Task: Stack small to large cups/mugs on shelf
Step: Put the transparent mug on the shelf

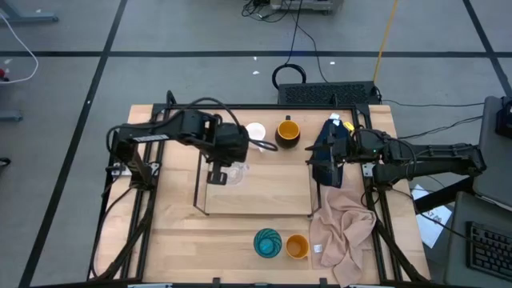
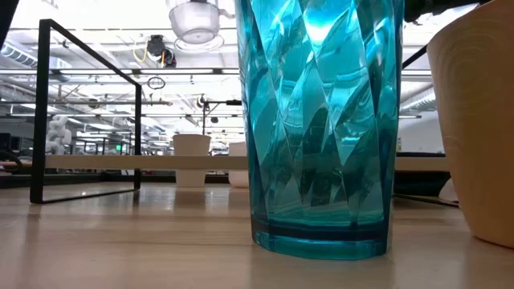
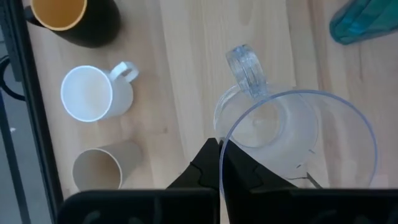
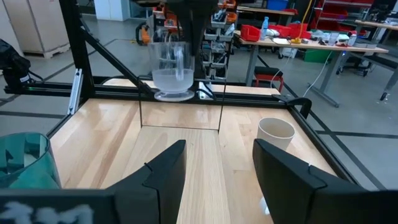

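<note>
While the left tool (image 1: 222,170) pinches the rim of the clear glass (image 1: 232,171), lifted above the shelf (image 1: 272,190) for placing, the right tool (image 1: 323,170) waits released beside that shelf's other end; remaining cups sit around the shelf.

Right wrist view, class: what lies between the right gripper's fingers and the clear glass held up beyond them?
Only bare shelf board lies between the open right gripper and the clear glass, seen in the right wrist view.
</note>
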